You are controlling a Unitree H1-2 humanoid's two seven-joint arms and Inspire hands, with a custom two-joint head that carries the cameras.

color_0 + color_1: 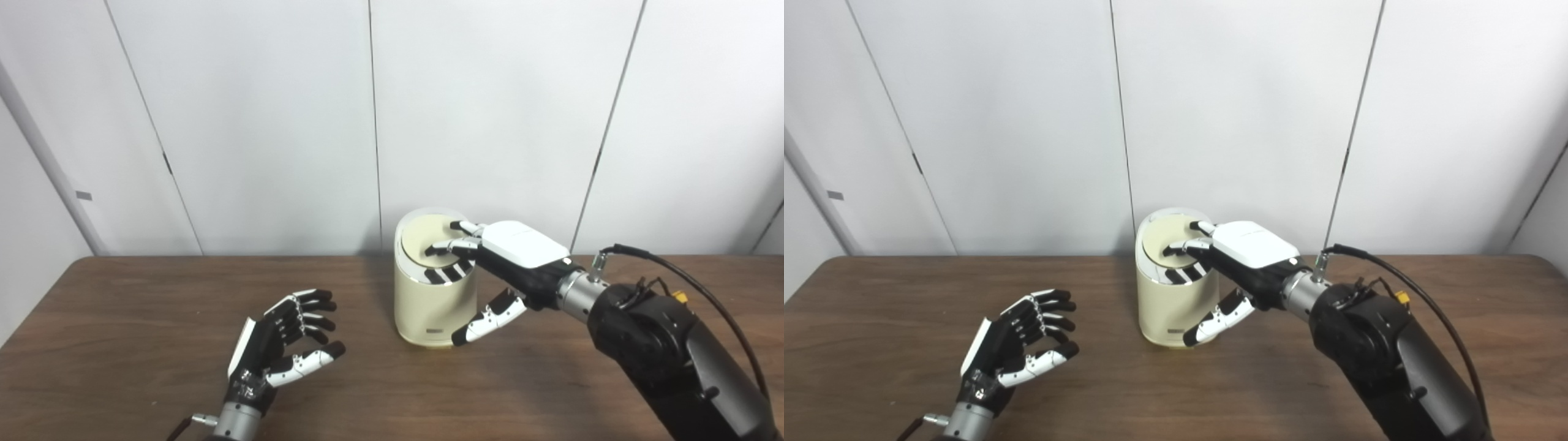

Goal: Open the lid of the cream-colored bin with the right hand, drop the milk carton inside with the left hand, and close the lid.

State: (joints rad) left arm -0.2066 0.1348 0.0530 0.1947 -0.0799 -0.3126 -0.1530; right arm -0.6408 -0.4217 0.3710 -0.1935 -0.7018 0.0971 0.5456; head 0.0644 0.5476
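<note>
Across the lower half of the frame runs a dark brown wooden table (122,294), its far edge meeting a wall of plain white panels (269,122) divided by thin dark seams. A grey strip slants down the upper left of the frame to the table's back corner.

Near the centre of the picture, toward the table's far edge, stands the cream-colored bin (432,300), a rounded upright cylinder with a small label low on its front. Its lid (422,236) lies flat on top, ringed by a bright rim.

From the lower right comes the black right arm, a dark cable looping over it. The right hand (511,257) reaches leftward, palm down, fingers (450,247) spread and resting on the lid's right part, thumb hanging beside the bin's right wall; it grips nothing.

At the lower left of the frame the left hand (275,346) hovers above the table, well apart from the bin, palm turned toward the right, fingers loosely curled and apart, empty.

The milk carton cannot be seen in either view.
</note>
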